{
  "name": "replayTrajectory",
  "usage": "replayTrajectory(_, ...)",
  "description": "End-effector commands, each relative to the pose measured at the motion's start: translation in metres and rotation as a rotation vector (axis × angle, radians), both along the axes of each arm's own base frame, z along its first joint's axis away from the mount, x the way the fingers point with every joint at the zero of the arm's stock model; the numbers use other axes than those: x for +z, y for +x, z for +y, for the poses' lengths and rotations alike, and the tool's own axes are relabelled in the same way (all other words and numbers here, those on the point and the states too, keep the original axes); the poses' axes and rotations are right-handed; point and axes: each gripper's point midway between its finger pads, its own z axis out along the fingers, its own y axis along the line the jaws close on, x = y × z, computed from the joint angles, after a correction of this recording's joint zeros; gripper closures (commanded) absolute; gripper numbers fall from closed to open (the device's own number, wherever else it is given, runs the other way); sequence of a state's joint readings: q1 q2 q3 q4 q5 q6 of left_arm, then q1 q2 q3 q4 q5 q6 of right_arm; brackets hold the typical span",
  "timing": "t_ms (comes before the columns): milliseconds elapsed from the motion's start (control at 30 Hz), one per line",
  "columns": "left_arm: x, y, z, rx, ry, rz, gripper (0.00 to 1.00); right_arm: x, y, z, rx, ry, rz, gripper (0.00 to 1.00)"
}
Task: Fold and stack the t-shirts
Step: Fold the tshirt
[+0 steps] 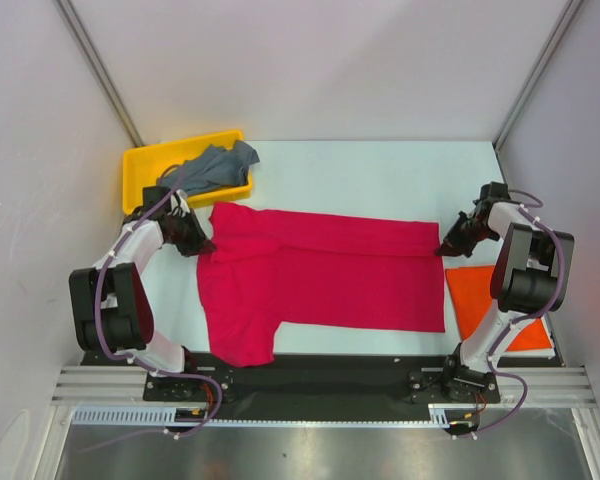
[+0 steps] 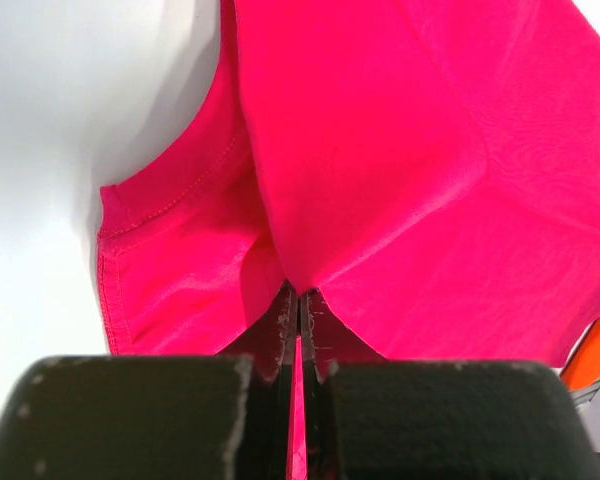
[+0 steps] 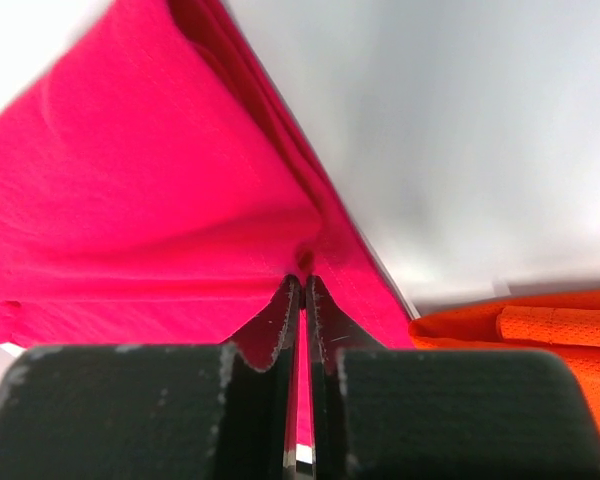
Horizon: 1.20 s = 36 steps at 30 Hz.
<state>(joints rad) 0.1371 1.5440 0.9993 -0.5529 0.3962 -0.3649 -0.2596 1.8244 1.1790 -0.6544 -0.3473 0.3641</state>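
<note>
A crimson-pink t-shirt (image 1: 320,280) lies spread across the table, its far edge folded over and one sleeve pointing to the near left. My left gripper (image 1: 202,243) (image 2: 300,292) is shut on the shirt's cloth at the far left corner. My right gripper (image 1: 443,250) (image 3: 302,280) is shut on the cloth at the far right corner. The shirt (image 2: 400,150) (image 3: 130,200) fills only part of both wrist views. An orange-red t-shirt (image 1: 495,308) (image 3: 540,330) lies folded on the table at the right. A grey-blue t-shirt (image 1: 212,165) is crumpled in the tray.
A yellow plastic tray (image 1: 138,170) stands at the far left of the table, just behind my left gripper. White walls close the table in on the left, right and far sides. A black rail runs along the near edge.
</note>
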Motion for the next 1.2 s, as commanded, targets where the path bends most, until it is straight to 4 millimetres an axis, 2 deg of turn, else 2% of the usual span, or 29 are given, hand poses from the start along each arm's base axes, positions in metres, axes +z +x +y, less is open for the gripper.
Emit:
replayTrajectory(0,0.011,0.008,0.004,-0.001,0.005,-0.055,1.00,0.001,-0.001,-0.006,-0.004,-0.030,-0.010,0.94)
replayTrajectory(300,0.009,0.007,0.006,-0.008,0.020,-0.045,0.99,-0.004,-0.005,-0.007,-0.003,-0.037,0.002,0.90)
replayTrajectory(433,0.012,0.004,0.008,-0.006,0.037,-0.049,0.87,-0.001,-0.005,-0.006,0.010,-0.041,0.009,0.71)
replayTrajectory(467,0.015,0.004,0.010,-0.004,0.046,-0.061,0.84,0.005,-0.004,-0.005,0.023,-0.051,-0.004,0.68)
replayTrajectory(500,0.018,0.005,0.009,-0.006,0.046,-0.073,0.79,0.011,-0.004,-0.003,0.035,-0.062,-0.014,0.60)
replayTrajectory(567,0.024,0.006,0.009,-0.009,0.049,-0.092,0.74,0.030,-0.005,0.008,0.075,-0.098,-0.056,0.52)
replayTrajectory(600,0.024,0.005,0.009,-0.009,0.048,-0.089,0.68,0.037,-0.004,0.016,0.095,-0.097,-0.081,0.47)
replayTrajectory(700,0.016,0.003,0.011,-0.005,0.059,-0.064,0.55,0.068,0.004,0.055,0.201,-0.087,-0.214,0.37)
replayTrajectory(733,0.014,0.003,0.012,-0.010,0.066,-0.064,0.52,0.078,0.007,0.076,0.259,-0.028,-0.269,0.36)
replayTrajectory(767,0.012,0.001,0.012,-0.012,0.068,-0.060,0.49,0.085,0.006,0.109,0.348,0.010,-0.318,0.35)
replayTrajectory(800,0.010,0.001,0.015,-0.010,0.083,-0.060,0.46,0.091,0.015,0.127,0.387,0.038,-0.391,0.32)
replayTrajectory(833,0.008,0.000,0.016,-0.017,0.092,-0.056,0.44,0.098,0.013,0.154,0.419,0.136,-0.413,0.31)
replayTrajectory(867,0.007,0.000,0.017,-0.017,0.100,-0.055,0.43,0.095,0.010,0.184,0.459,0.214,-0.408,0.31)
replayTrajectory(900,0.003,0.000,0.018,-0.021,0.105,-0.047,0.42,0.105,0.022,0.207,0.484,0.269,-0.479,0.30)
replayTrajectory(933,-0.001,-0.002,0.021,-0.023,0.117,-0.034,0.42,0.110,0.022,0.227,0.465,0.350,-0.455,0.30)
replayTrajectory(967,-0.004,-0.004,0.021,-0.026,0.123,-0.025,0.42,0.111,0.024,0.244,0.481,0.388,-0.457,0.31)
replayTrajectory(1000,-0.007,-0.004,0.022,-0.027,0.126,-0.019,0.42,0.107,0.024,0.275,0.531,0.429,-0.463,0.33)
replayTrajectory(1067,-0.013,-0.005,0.023,-0.024,0.137,-0.019,0.42,0.117,0.025,0.306,0.557,0.492,-0.466,0.35)
replayTrajectory(1100,-0.014,-0.004,0.023,-0.023,0.135,-0.023,0.44,0.108,0.019,0.327,0.591,0.512,-0.446,0.39)
replayTrajectory(1167,-0.016,-0.003,0.020,-0.029,0.114,-0.022,0.48,0.110,0.019,0.351,0.605,0.541,-0.434,0.45)
